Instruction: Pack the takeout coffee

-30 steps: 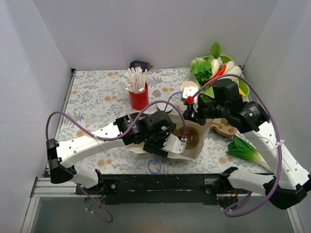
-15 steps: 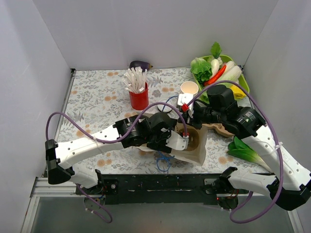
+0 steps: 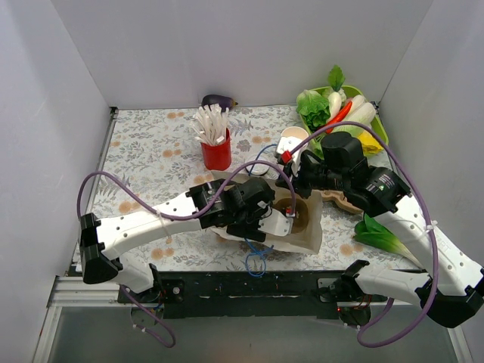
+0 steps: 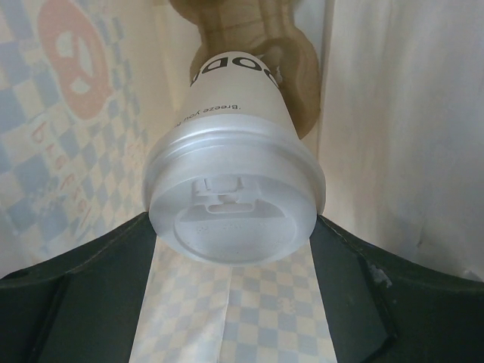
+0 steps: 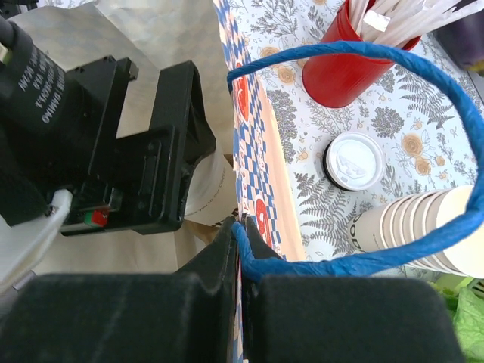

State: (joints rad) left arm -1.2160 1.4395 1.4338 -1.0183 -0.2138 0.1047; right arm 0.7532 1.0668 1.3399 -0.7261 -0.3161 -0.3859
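Takeout coffee, 1 lidded cup, sits inside paper bag, left gripper clasped round it. Right gripper pinches 1 of 2 blue handles. Outside on table: 1 low lid stack, 1 cup stack, 1 red cup.

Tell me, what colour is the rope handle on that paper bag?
The handle is bright blue, best seen in the right wrist view.

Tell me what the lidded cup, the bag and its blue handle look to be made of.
The cup: matte white paper, printed lettering on its wall.
The lid: smooth white plastic, moulded sip tab, slight sheen.
The bag: thin paper, creased, with printed blue checks.
The blue handle: probably twisted paper cord, judging by its spiral ridges.
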